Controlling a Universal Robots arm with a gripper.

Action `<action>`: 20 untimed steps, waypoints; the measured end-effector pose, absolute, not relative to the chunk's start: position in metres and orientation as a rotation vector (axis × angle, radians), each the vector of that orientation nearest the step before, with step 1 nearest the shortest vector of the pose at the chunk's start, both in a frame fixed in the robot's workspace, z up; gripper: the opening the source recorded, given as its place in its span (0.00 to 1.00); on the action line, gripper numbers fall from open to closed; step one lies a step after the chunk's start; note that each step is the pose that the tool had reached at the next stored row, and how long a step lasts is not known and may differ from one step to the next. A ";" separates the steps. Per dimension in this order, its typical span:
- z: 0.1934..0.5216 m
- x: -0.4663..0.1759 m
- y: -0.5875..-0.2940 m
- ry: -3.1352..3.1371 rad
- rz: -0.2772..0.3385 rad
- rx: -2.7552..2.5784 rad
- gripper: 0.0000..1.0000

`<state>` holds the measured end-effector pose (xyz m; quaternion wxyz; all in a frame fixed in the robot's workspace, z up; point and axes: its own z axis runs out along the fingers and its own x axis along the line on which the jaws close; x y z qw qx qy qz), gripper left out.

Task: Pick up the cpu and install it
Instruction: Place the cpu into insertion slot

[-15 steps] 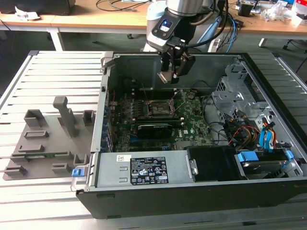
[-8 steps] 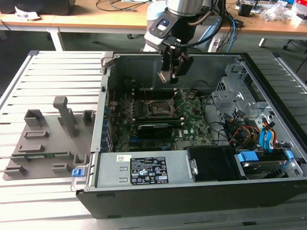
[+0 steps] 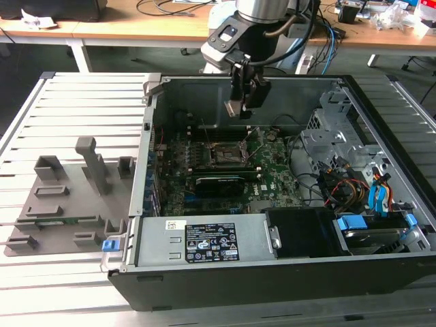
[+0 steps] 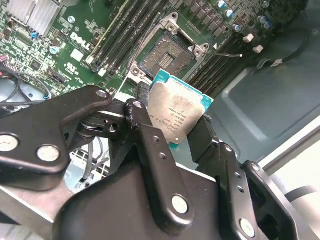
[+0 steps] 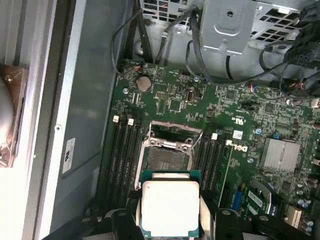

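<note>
Exterior view: the arm reaches down into the open computer case (image 3: 272, 283), which lies on its side on a slatted table (image 3: 68, 102). The gripper (image 3: 240, 109) hangs above the motherboard (image 3: 272, 174), nearer the case's far wall than its near wall.

Tool state: the two black fingers (image 4: 145, 135) are clamped on the cpu (image 3: 234, 107), gripping it by two opposite edges. In both wrist views the cpu (image 4: 177, 112) (image 5: 170, 207) sits between the fingertips of the gripper (image 4: 172, 120) (image 5: 170, 220), with its pale metal top towards both cameras and a thin green edge showing around it.

Position of the part: the cpu is in the air, apart from the board. The socket (image 3: 225, 155) (image 4: 167, 57) (image 5: 167, 155) lies below it near the middle of the motherboard, its contact field exposed inside a metal frame. Memory slots (image 5: 125, 145) run along both sides of the socket. A finned heatsink (image 5: 280, 152) is mounted on the board, well apart from the socket.

Other items: a power supply (image 3: 204, 242) lies along the case's near wall. A grey fixture plate (image 3: 61, 197) rests on the table beside the case, at the exterior view's left.
</note>
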<state>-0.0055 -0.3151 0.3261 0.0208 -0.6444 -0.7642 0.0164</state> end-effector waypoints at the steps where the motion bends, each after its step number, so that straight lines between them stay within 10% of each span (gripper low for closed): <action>1: 0.326 -0.005 -0.315 -2.356 0.050 -2.014 0.55; 20: 0.326 -0.006 -0.315 -2.306 0.030 -2.090 0.55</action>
